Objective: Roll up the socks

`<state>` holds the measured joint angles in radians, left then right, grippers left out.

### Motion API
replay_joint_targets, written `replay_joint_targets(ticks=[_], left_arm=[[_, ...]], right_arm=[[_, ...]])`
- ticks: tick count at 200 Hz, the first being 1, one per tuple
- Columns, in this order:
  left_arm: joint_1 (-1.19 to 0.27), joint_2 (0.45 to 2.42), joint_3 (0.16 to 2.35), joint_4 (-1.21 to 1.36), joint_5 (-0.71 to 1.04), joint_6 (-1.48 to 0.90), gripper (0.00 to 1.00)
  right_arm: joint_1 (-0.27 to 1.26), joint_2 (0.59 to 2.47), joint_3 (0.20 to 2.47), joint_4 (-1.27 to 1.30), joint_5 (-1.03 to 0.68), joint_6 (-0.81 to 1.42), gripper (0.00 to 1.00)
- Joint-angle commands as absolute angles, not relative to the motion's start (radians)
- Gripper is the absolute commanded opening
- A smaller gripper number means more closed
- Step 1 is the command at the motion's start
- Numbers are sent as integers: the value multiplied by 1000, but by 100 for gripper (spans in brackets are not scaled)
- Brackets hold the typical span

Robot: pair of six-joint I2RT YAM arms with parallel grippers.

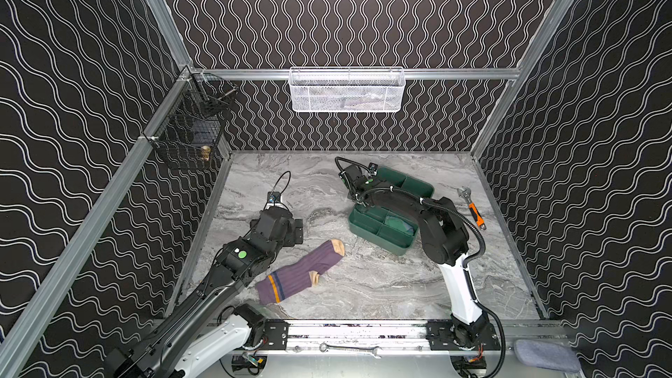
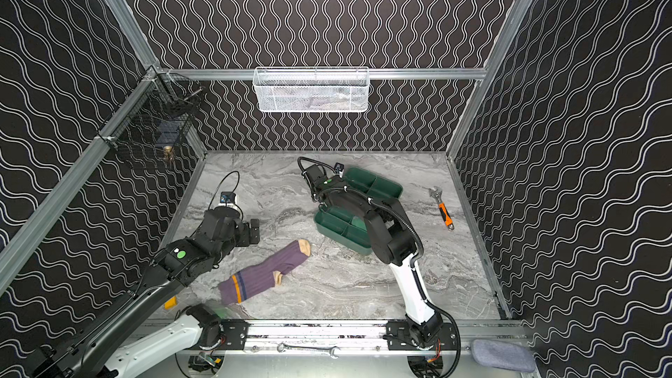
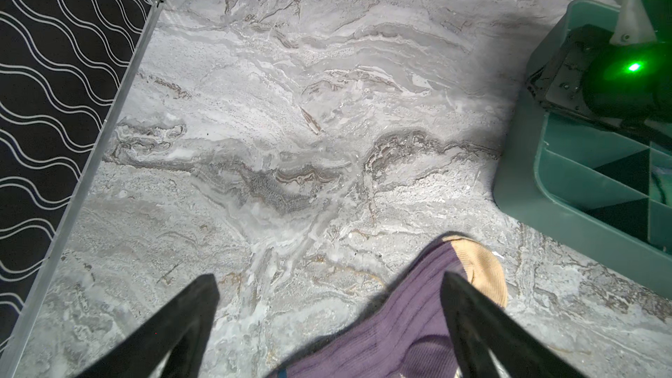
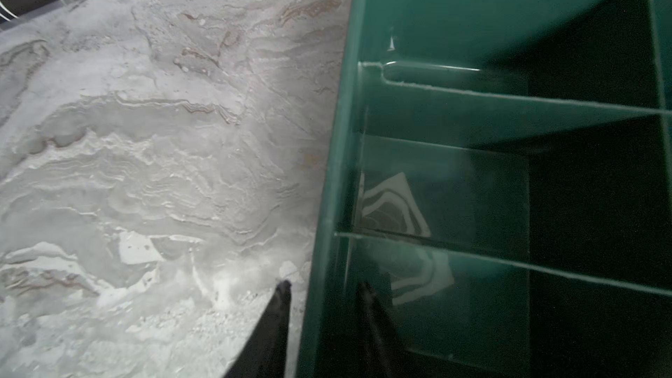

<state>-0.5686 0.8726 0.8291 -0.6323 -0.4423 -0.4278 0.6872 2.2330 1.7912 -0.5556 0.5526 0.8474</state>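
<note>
Straddling green tray (image 1: 380, 246) wall with right gripper (image 4: 323, 283), clamp unclear; risks spilling green sock (image 1: 398, 223); hovering left gripper (image 3: 329, 276) agape over purple sock (image 1: 302, 272).

We find the flat sock (image 1: 302, 272) on the table (image 1: 381, 285) at seven o'clock from its middle, the divided tray (image 1: 374, 241) at one o'clock, the other sock (image 1: 398, 225) in one of the tray's near compartments, and the wrench (image 1: 472, 209) at three o'clock.

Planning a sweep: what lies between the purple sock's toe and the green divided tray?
Nothing: bare marble tabletop separates purple sock and green divided tray, seen in both top views.
</note>
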Motion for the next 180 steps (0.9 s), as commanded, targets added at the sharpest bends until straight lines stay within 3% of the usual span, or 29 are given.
replay_joint_targets(ticks=[1, 38, 97, 147, 157, 180], left_arm=[[-567, 869, 825, -637, -448, -447, 99], [-568, 877, 828, -646, -430, -448, 99], [-567, 877, 844, -688, -419, -476, 99], [-566, 844, 869, -760, -412, -489, 99], [-567, 833, 870, -768, -415, -489, 99], [-566, 816, 878, -776, -418, -481, 99]], right_arm=[[688, 2214, 1758, -552, 609, 834, 21], [687, 2133, 1636, -554, 701, 820, 1], [610, 1944, 1344, -509, 725, 866, 0], [524, 1841, 1232, -430, 703, 820, 0], [518, 1838, 1230, -427, 701, 806, 5], [517, 1808, 1233, -411, 692, 752, 30]])
